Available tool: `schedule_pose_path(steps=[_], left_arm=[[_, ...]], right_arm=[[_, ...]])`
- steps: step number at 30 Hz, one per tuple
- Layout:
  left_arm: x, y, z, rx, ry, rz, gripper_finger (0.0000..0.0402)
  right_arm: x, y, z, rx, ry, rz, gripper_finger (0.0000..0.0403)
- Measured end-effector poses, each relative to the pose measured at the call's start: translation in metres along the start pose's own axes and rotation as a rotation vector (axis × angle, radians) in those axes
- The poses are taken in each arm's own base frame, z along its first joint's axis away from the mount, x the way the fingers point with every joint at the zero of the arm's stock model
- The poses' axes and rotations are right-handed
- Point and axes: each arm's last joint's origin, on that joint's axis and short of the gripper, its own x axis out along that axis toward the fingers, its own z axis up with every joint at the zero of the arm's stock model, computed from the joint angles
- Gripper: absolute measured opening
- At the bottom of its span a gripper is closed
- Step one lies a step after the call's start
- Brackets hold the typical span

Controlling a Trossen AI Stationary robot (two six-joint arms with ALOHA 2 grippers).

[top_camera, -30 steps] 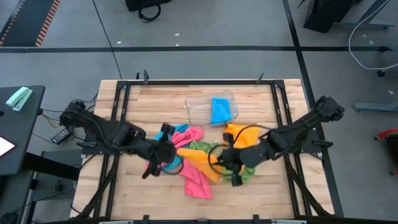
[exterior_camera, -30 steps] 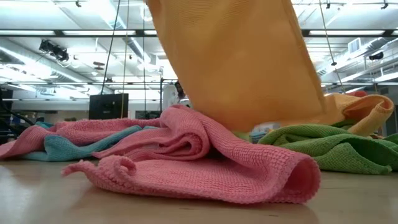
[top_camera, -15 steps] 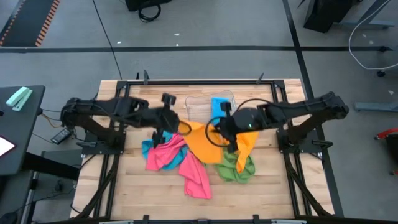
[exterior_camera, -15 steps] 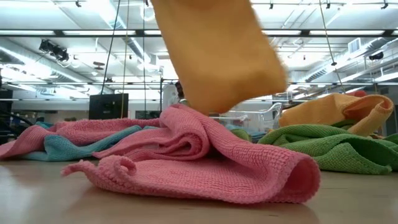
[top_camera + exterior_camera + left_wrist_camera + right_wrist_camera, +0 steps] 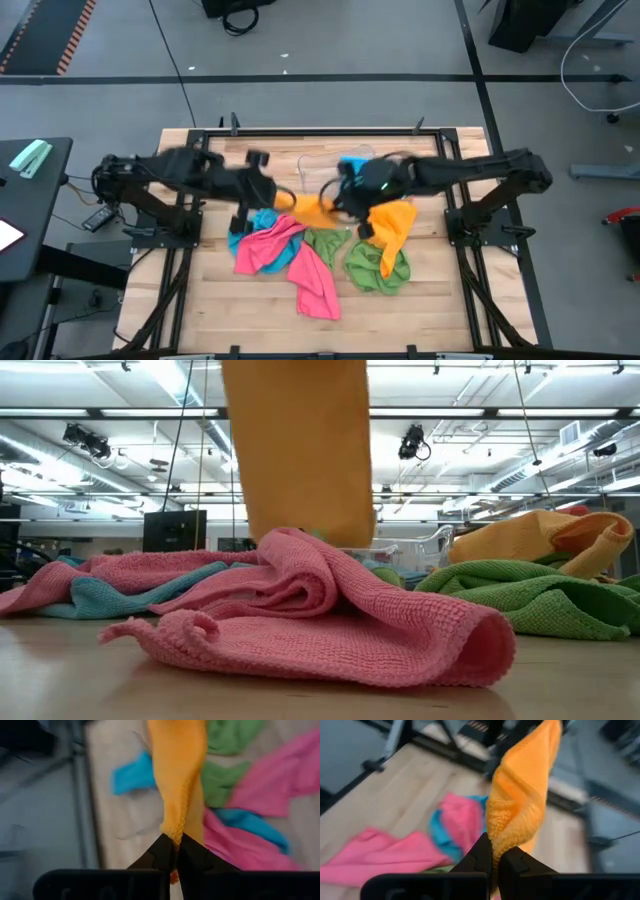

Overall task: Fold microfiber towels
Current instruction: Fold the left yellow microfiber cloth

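Both arms swung to the far side, lifting the orange towel (image 5: 312, 209) off the pile. Left claw (image 5: 268, 196) and right claw (image 5: 340, 192) each clamp a corner; towel hangs between them, long axis down toward the counter (image 5: 440, 300).

Orange towel (image 5: 312, 208) lifted off the table, hanging in a narrow bunched drape (image 5: 296, 450) — over the pile. Second orange towel (image 5: 392, 224) crumpled beside the green one (image 5: 378, 264). Pink towel (image 5: 312, 286) rumpled in front, blue towel (image 5: 281, 252) tucked under another pink (image 5: 262, 245) — one blue (image 5: 352, 170) further back.
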Motion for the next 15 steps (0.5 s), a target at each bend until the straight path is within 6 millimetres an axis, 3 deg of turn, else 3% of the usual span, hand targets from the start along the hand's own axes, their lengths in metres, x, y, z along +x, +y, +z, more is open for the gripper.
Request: schedule_pose_path(steps=[4,7,15], left_arm=[[0.024,-0.039,-0.002,0.018,0.049,-0.065,0.0016],[0.034,-0.068,-0.006,0.013,0.074,-0.104,0.0011],[0.035,-0.125,-0.008,-0.022,0.008,-0.241,0.0034]], right_arm=[[0.042,0.031,-0.009,0.021,0.086,0.099,0.0014],[0.062,0.056,-0.011,0.041,0.112,0.155,0.0014],[0.100,0.114,-0.010,0.123,0.078,0.246,0.0014]])
